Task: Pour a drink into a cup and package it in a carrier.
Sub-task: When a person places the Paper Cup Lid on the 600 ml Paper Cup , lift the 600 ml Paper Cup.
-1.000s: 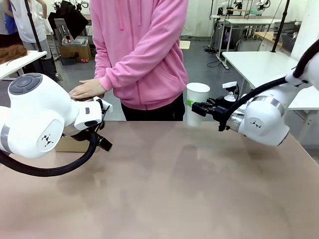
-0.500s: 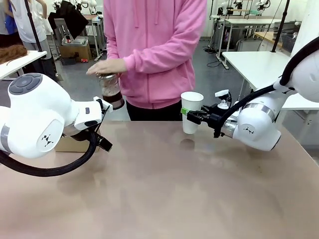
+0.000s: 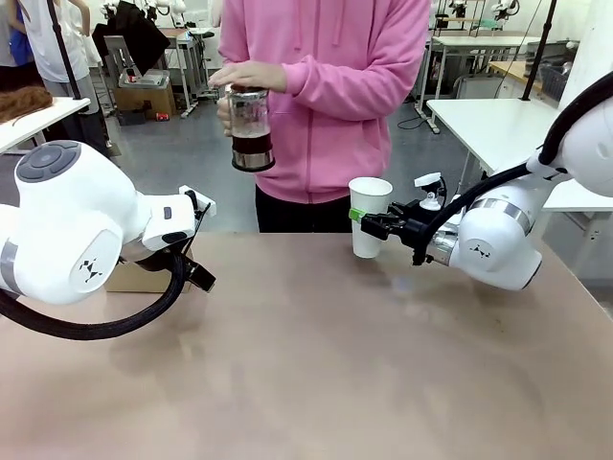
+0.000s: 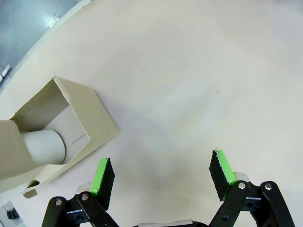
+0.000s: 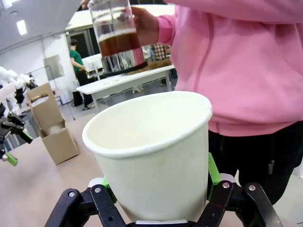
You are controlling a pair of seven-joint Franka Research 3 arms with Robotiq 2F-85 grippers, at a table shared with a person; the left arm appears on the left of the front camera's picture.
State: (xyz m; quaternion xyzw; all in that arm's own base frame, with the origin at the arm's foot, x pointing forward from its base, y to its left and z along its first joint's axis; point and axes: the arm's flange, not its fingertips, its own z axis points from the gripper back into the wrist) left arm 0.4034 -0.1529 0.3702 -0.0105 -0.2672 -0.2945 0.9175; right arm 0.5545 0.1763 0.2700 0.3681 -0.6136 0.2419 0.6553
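A person in a pink hoodie holds the glass press jug (image 3: 251, 129) with the dark drink (image 5: 118, 41) in the air at the table's far edge. It hangs up and to the left of the white paper cup (image 3: 369, 215). My right gripper (image 3: 371, 223) is shut on that cup (image 5: 152, 156) and holds it upright just above the table; the cup looks empty inside. My left gripper (image 4: 163, 171) hangs open over bare table beside the brown cardboard carrier (image 4: 64, 124). In the front view the carrier (image 3: 134, 279) sits half hidden behind my left arm.
A white cup (image 4: 45, 145) stands inside the carrier's near compartment. The person stands close against the far table edge. The brown table (image 3: 326, 364) spreads wide and bare between my arms. Other tables and people stand farther back in the room.
The person lifted the jug from the far left of the table and carried it up and right toward the cup. My right gripper lowered the cup slightly, then held still.
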